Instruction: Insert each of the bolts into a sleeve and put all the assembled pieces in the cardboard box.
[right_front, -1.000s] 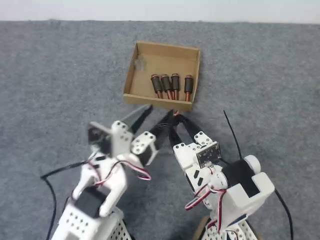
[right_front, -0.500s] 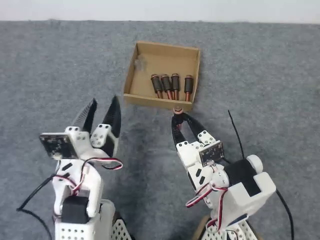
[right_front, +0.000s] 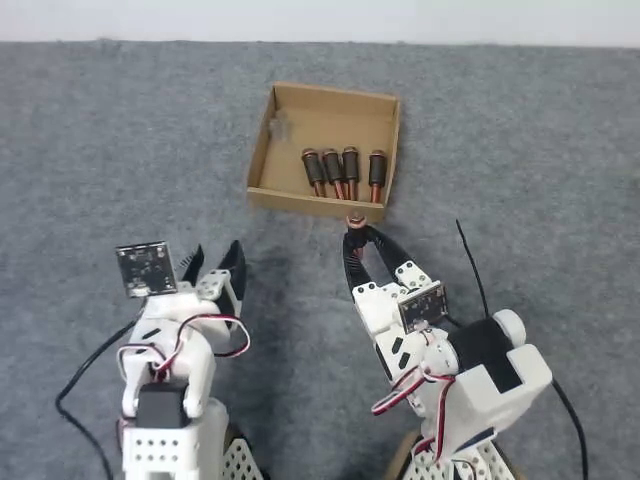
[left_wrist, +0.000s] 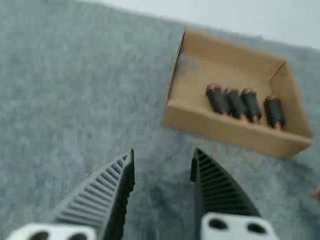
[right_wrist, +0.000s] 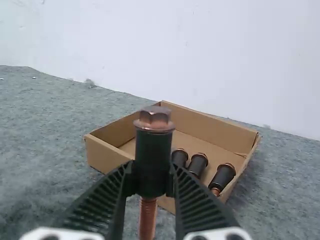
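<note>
1. High view: the cardboard box (right_front: 325, 125) sits at the far side of the grey carpet (right_front: 120, 150), with four finished pieces (right_front: 345, 172) lined up side by side along its near wall. The right gripper (right_front: 358, 245) is just short of that wall, clamped on a fifth piece, a bolt (right_front: 353, 221) already in its sleeve. That piece is outside the box, so I'd say only the drop-off is left. The left gripper (right_front: 217, 256) is pulled back, well apart from everything.

2. Left wrist view: the fingers (left_wrist: 117, 187) are spread wide with nothing between them, just carpet, and the box is ahead.

3. Right wrist view: the fingers (right_wrist: 192, 200) pinch the black sleeve (right_wrist: 152, 155). It stands upright, with the copper head on top and the bare shank (right_wrist: 147, 215) hanging out below.

4. What could go wrong, my guess:
   - The shank hangs low, so going forward without lifting could clip the near wall and shove the light box.
   - The grip is only on the sleeve, so tipping the piece head-down could let the bolt slide out.
   - The near side is crowded, so a short drop could land on the other four.
</note>
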